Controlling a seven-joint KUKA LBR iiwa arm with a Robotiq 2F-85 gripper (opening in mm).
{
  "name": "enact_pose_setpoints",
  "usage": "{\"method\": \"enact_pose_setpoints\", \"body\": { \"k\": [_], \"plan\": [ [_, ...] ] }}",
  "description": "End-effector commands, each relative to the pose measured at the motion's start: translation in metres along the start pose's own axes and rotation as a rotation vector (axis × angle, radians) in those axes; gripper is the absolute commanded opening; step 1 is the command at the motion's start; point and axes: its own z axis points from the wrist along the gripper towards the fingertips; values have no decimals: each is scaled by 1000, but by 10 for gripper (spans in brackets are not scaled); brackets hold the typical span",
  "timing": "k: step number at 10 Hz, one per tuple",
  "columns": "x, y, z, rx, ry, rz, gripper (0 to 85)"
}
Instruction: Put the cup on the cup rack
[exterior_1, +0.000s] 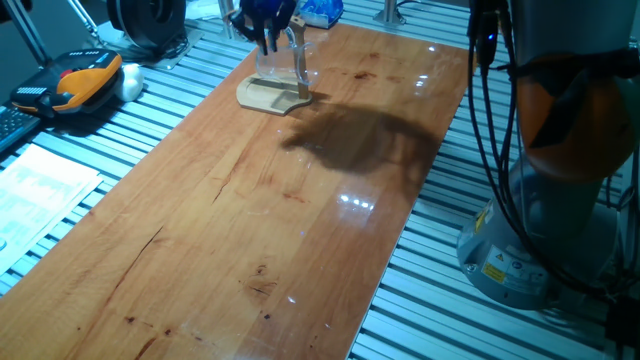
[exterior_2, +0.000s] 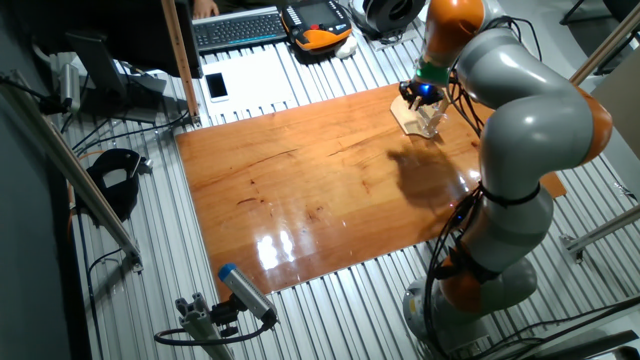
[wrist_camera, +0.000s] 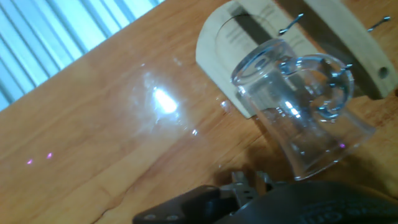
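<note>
The bench (exterior_1: 250, 230) carries the rack (exterior_1: 274, 93) at its far end, base flat on the wood. The arm (exterior_2: 520, 110) bends down over it. The cup (wrist_camera: 298, 112) hangs tilted at the rack's post, its handle against a metal peg, above the base plate. The fingers (exterior_1: 266, 25) are released.

The gripper (exterior_1: 268, 30) was seen at the far end of the wooden table (exterior_1: 250, 230), directly above the cup rack (exterior_1: 274, 92). The cup (exterior_1: 283, 62) was faintly visible beside the upright post; it was not held
</note>
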Motion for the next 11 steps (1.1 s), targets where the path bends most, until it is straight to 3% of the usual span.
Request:
{"method": "enact_pose_setpoints", "body": {
  "k": [1,5,6,9,11],
  "plan": [
    [1,3,1,-4,6,-11,0],
    [3,9,2,15,32,-126,0],
    [4,13,2,17,50,-142,0],
    [15,23,2,51,57,-191,0],
    [17,25,0,38,66,-246,0]
  ]
}}
